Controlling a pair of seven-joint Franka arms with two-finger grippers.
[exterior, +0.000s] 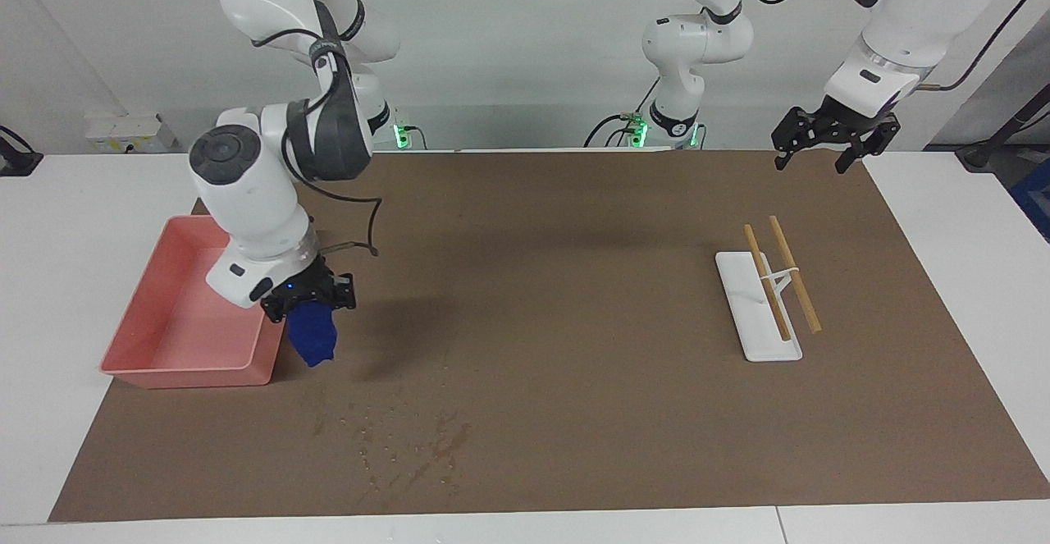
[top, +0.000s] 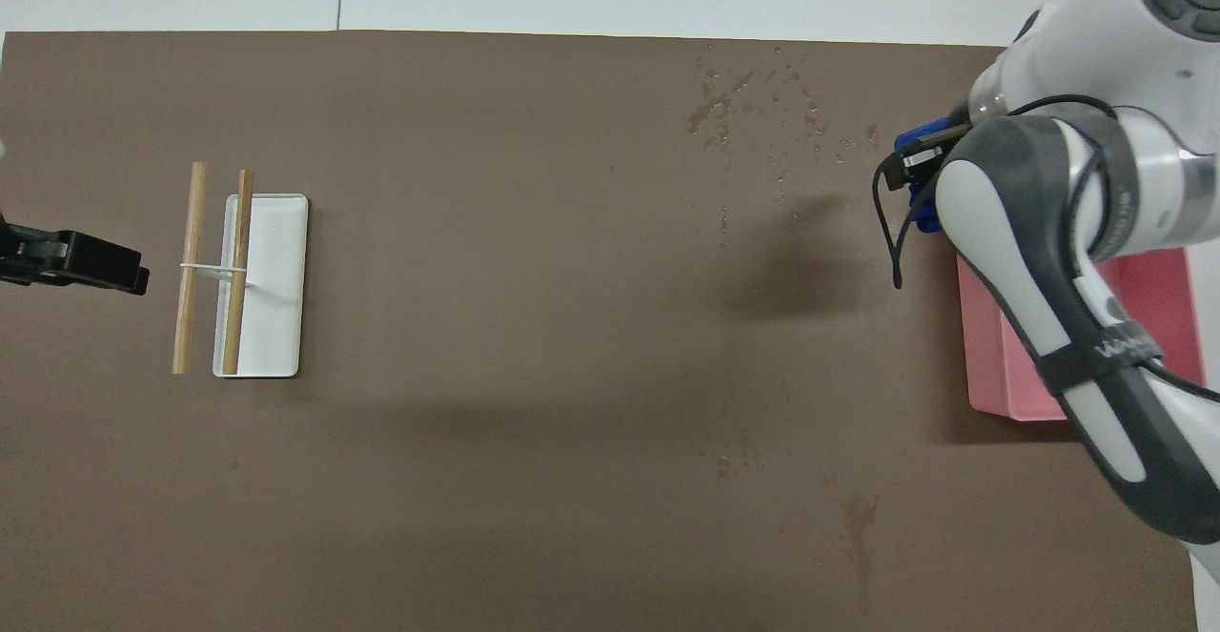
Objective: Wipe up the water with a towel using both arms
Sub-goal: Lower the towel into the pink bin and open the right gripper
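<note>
Scattered droplets of water point(exterior: 410, 445) point(top: 734, 108) lie on the brown mat, far from the robots, toward the right arm's end. My right gripper point(exterior: 310, 308) point(top: 917, 167) is shut on the blue towel point(exterior: 314, 343) point(top: 921, 132), which hangs bunched below it. It is raised over the mat beside the pink tray's corner, off to the side of the water and not touching it. In the overhead view the right arm covers most of the towel. My left gripper point(exterior: 828, 150) point(top: 114, 270) waits open and empty in the air over the mat's edge at the left arm's end.
A pink tray point(exterior: 189, 376) point(top: 996, 365) stands at the right arm's end, partly under the right arm. A white rack point(exterior: 759, 322) point(top: 276, 327) bearing two wooden sticks lies toward the left arm's end. A few small stains point(top: 858, 513) mark the mat nearer the robots.
</note>
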